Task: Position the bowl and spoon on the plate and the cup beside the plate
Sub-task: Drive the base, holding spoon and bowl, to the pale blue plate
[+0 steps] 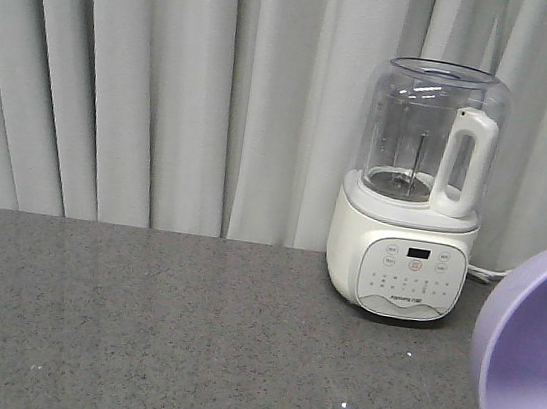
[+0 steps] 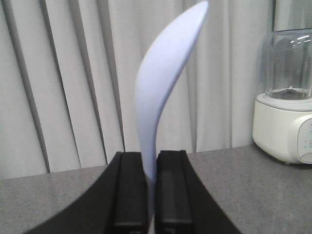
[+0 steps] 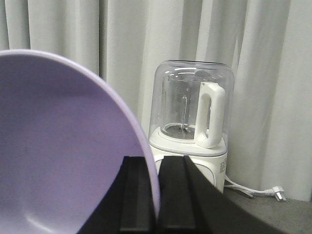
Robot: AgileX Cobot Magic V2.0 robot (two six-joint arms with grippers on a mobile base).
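Note:
My left gripper [image 2: 151,161] is shut on the pale blue spoon [image 2: 158,97], which stands upright between the black fingers [image 2: 129,190] and curves up to the right against the curtain. The lavender bowl [image 3: 58,146] fills the left of the right wrist view, held on edge with its rim pinched in my shut right gripper [image 3: 157,165]. The same bowl [image 1: 529,369] shows at the right edge of the front view, lifted above the counter. The plate and the cup are out of view.
A white blender [image 1: 416,193] with a clear jug stands at the back right of the grey counter [image 1: 156,330], its cord and plug [image 3: 263,192] lying to its right. Grey curtains [image 1: 169,80] hang behind the counter.

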